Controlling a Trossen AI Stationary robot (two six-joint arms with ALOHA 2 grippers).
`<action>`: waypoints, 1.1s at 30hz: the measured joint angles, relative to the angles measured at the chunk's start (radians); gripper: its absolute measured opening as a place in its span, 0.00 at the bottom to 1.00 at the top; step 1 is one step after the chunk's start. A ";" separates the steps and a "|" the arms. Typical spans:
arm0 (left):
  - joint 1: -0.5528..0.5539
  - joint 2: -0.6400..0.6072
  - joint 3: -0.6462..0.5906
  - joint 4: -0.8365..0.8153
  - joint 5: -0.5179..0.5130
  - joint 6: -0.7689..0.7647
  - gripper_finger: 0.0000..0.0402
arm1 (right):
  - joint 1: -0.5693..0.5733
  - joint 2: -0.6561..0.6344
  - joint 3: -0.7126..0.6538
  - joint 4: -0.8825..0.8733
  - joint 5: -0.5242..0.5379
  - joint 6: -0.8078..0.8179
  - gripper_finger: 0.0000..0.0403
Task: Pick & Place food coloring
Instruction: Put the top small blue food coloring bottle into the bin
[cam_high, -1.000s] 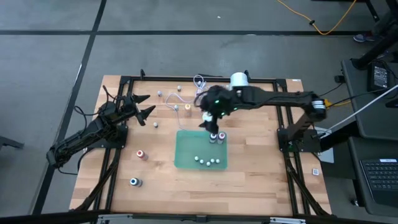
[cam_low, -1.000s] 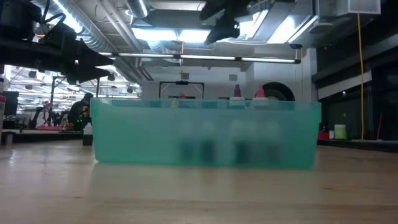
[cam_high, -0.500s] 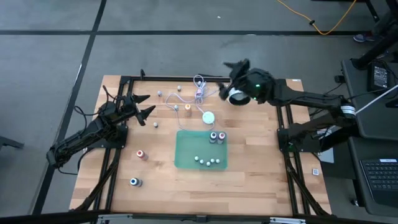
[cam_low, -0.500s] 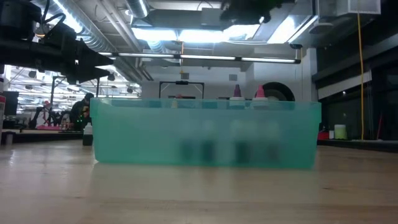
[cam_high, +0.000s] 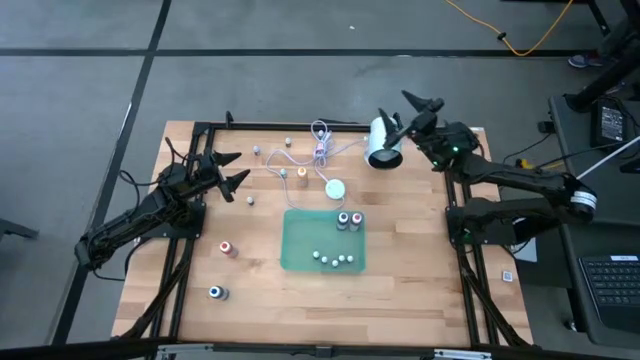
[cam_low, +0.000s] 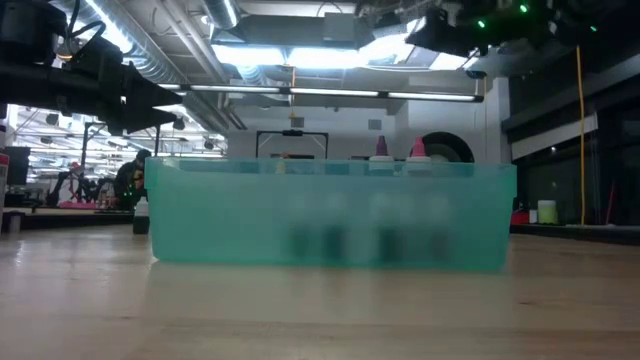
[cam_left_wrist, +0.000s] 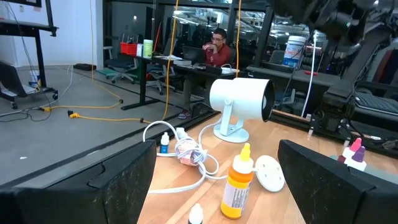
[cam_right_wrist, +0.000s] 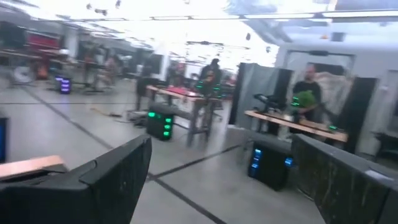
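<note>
High view: right gripper (cam_high: 417, 108) fingers spread wide, empty, raised at table's far right corner beside large white cylinder (cam_high: 382, 144). Left gripper (cam_high: 230, 170) fingers apart, empty, near left edge. Two tiny coloured-top food coloring bottles (cam_high: 348, 220) upright inside translucent green plastic tray (cam_high: 300, 240).

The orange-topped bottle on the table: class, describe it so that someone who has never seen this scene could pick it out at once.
Start at the green tray in the middle of the wooden table. Beyond its far edge lies a white round disc on a cable; the orange-topped bottle stands just past and left of that disc, beside the coiled white cable. Its yellow-orange body sets it apart from the pale-capped bottles nearby.
</note>
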 joint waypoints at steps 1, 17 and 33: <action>0.000 0.000 0.000 0.000 0.000 0.000 0.83 | -0.016 -0.020 -0.027 0.008 0.001 0.001 0.95; 0.000 0.000 0.000 0.000 0.000 0.000 0.83 | -0.284 -0.279 -0.459 0.074 0.001 0.357 0.95; 0.000 0.000 0.000 0.000 0.000 0.000 0.83 | -0.370 -0.520 -0.615 0.067 -0.060 0.216 0.95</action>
